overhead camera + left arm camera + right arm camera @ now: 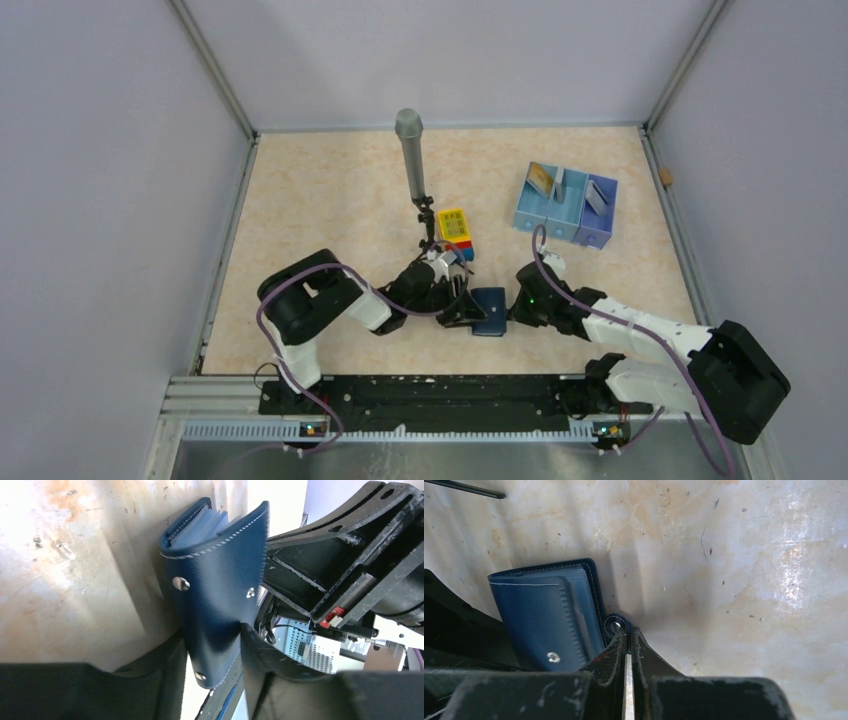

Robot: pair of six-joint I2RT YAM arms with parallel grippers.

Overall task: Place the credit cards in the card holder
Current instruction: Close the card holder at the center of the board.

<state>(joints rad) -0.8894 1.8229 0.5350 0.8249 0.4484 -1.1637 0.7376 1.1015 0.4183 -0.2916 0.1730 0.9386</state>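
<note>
Left tool (210,650) grips the navy-blue folding leather wallet (215,580); right tool (628,632), closed tight, noses its snap tab (615,626). Opening step, I'd say: next, pull it open.

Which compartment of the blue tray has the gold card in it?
The leftmost compartment, nearest the yellow-topped toy brick: the gold card leans in it, and neither other compartment shows anything gold.

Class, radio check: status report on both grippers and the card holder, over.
Left gripper straddles card holder, grip unconfirmed. Right gripper shut at snap tab. Credit cards in pale blue tray. Toy brick nearby, not blocking.
</note>
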